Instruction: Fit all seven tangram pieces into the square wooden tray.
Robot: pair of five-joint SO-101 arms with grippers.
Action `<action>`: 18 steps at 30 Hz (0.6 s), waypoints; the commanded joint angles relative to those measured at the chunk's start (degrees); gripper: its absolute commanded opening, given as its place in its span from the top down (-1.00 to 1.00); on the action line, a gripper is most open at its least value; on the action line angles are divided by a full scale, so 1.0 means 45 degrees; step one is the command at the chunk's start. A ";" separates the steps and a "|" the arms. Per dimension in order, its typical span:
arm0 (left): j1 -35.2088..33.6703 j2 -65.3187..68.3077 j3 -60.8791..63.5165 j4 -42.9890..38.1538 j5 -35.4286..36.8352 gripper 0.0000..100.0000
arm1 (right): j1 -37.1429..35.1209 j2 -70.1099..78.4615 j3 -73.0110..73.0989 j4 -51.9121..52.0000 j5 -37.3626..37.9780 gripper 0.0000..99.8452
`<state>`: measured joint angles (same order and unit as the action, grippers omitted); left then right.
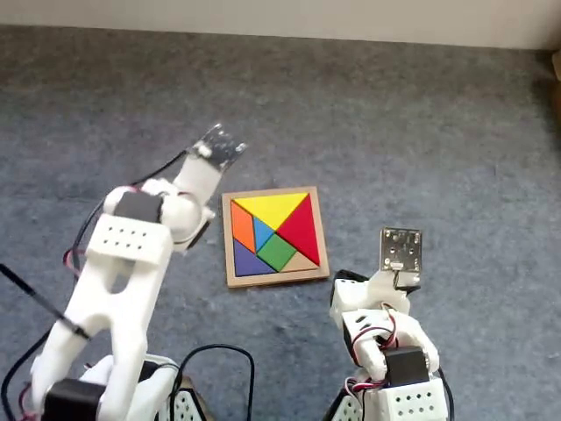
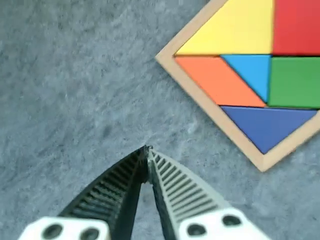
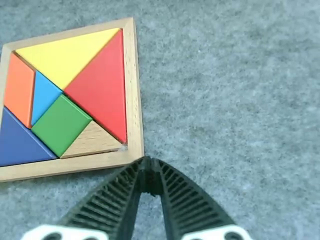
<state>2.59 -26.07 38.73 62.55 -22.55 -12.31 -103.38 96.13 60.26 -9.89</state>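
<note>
Two grippers, both closed and empty | right gripper [image 1: 401,250] over the grey carpet [image 1: 438,132], at 3 o'clock of the square wooden tray [image 1: 276,279], near it | tray holds all seven tangram pieces [image 1: 273,209], lying flat inside | left gripper [image 1: 217,147] at 9 o'clock, just beyond the tray's left edge

Before me the square wooden tray [image 1: 276,279] lies flat near the carpet's [image 1: 421,123] middle, slightly turned, with all seven pieces seated flush. The yellow triangle [image 1: 272,209] fills its far edge, the red triangle [image 1: 302,230] its right edge and the orange parallelogram [image 1: 242,226] its left. The light blue triangle [image 1: 262,232] and green square [image 1: 277,252] sit central. The dark blue triangle [image 1: 248,262] takes the near-left corner, and the bare-wood triangle [image 1: 301,261] lies along the near edge.
</note>
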 commanded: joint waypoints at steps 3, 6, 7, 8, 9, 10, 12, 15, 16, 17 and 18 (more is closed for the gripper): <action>-0.1397 -0.1514 0.2354 -0.2071 0.0137 0.98 | 0.0205 0.0088 0.1729 0.0107 0.0137 0.99; -0.1924 -0.1514 0.3018 -0.2520 0.0137 0.98 | 0.0205 0.0088 0.1729 0.0107 0.0137 0.99; -0.2061 -0.1553 0.3272 -0.2696 0.0137 0.98 | 0.0205 0.0088 0.1729 0.0107 0.0137 0.99; -0.2217 -0.1612 0.3546 -0.2872 0.0156 0.98 | 0.0205 0.0088 0.1729 0.0107 0.0137 0.99; -0.2354 -0.1612 0.3780 -0.3048 0.0313 0.98 | 0.0205 0.0088 0.1729 0.0107 0.0137 0.99; -0.2530 -0.1612 0.3995 -0.3204 0.0723 0.98 | 0.0205 0.0088 0.1729 0.0107 0.0137 0.99; -0.2921 -0.1612 0.4405 -0.3595 0.1621 0.98 | 0.0205 0.0088 0.1729 0.0107 0.0137 0.99; -0.3194 -0.1612 0.4991 -0.4239 0.2071 0.98 | 0.0205 0.0088 0.1729 0.0107 0.0137 0.99; -0.3194 -0.1612 0.5187 -0.4415 0.2090 0.98 | 0.0205 0.0088 0.1729 0.0107 0.0137 0.99; -0.3194 -0.1612 0.5284 -0.4493 0.2090 0.98 | 0.0205 0.0088 0.1729 0.0107 0.0137 0.99; -0.3214 -0.1631 0.5304 -0.4513 0.2090 0.98 | 0.0205 0.0088 0.1729 0.0107 0.0137 0.99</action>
<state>-10.95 -31.69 62.02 44.44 -14.11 -12.31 -103.38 96.13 60.26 -9.89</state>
